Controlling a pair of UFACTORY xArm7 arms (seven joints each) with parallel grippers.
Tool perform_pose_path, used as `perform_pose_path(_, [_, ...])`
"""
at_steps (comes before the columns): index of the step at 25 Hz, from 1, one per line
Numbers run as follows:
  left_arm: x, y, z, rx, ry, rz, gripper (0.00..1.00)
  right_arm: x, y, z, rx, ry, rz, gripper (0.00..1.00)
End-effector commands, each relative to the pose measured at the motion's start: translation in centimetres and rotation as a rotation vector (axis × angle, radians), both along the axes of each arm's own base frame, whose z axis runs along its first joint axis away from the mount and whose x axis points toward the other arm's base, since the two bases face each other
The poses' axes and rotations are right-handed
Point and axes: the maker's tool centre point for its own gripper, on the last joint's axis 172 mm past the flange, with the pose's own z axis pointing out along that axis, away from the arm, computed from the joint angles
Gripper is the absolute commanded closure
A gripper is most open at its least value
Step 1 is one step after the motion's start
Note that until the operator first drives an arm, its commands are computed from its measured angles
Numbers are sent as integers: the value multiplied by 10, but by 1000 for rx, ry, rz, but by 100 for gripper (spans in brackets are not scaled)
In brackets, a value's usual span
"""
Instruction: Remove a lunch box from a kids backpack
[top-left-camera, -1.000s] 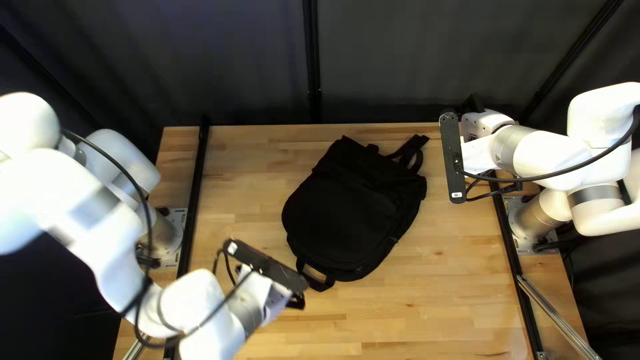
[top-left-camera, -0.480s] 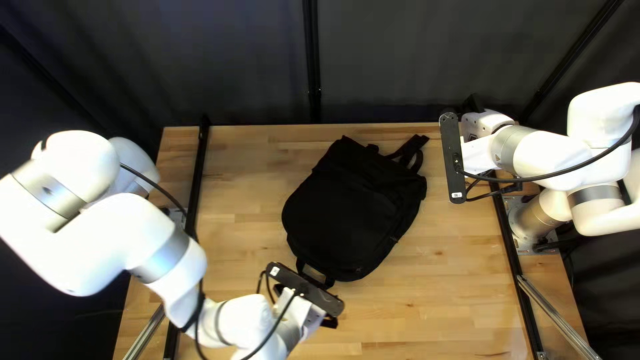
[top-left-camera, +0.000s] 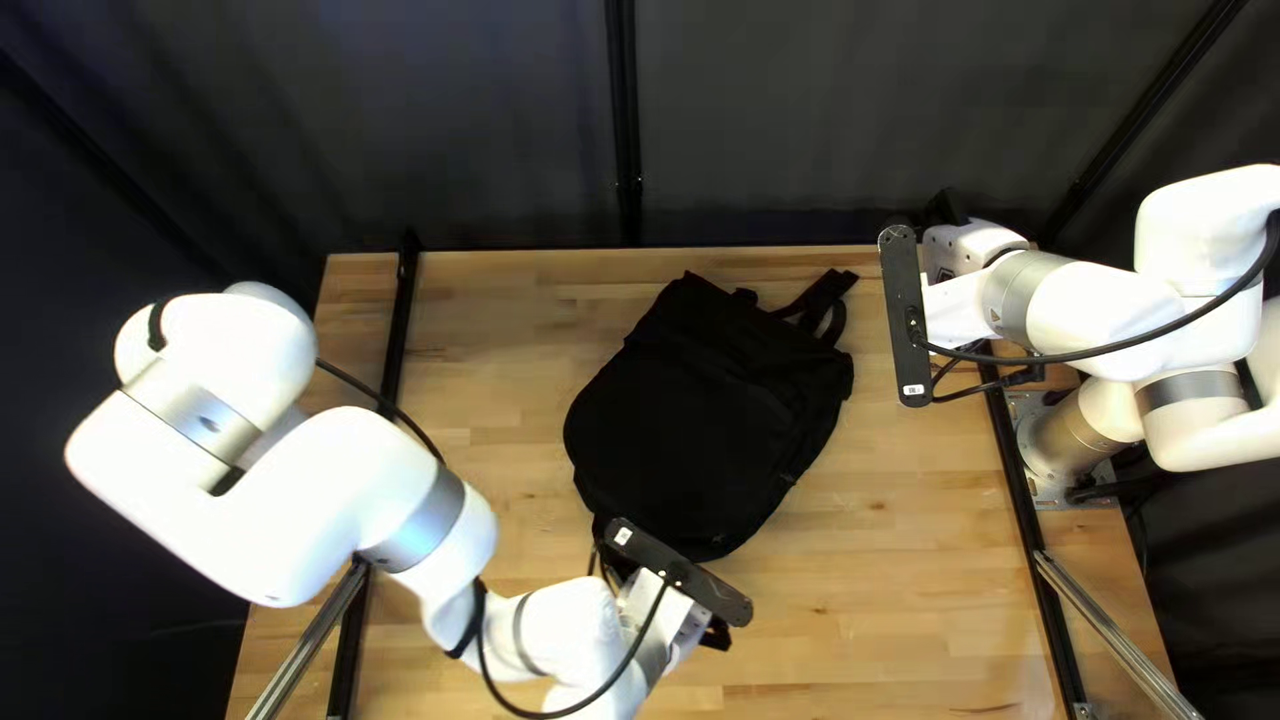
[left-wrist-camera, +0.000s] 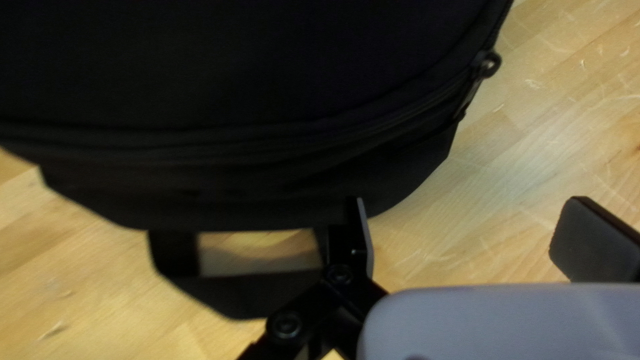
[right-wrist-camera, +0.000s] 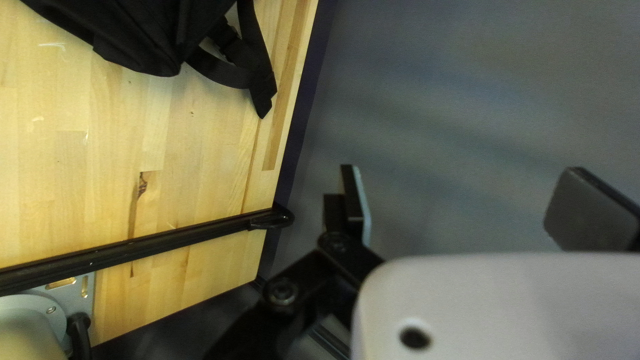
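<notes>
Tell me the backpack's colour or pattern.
The backpack is plain black; the top left view shows it best.

Dark curtain [top-left-camera: 827, 120] behind a pale wooden table [top-left-camera: 920, 534], black rail [top-left-camera: 383, 400] near its left edge.

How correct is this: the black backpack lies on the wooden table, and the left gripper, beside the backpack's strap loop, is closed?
The left gripper is not closed but open: the left wrist view shows its fingers wide apart. The rest is correct: the black backpack lies on the wooden table, and this gripper is beside the strap loop.
</notes>
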Motion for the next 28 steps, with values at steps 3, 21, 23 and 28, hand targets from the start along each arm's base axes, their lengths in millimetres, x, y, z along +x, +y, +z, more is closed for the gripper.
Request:
perform_pose_path(3, [4, 11, -2, 23, 33, 21, 0, 0, 0, 0, 0, 0, 0, 0])
perform_pose_path(21, [16, 25, -6, -37, 36, -20, 0, 0, 0, 0, 0, 0, 0, 0])
perform_pose_path(23, [20, 25, -5, -52, 27, -35, 0, 0, 0, 0, 0, 0, 0, 0])
perform_pose_path(28, [20, 22, -3, -99, 2, -76, 0, 0, 0, 0, 0, 0, 0, 0])
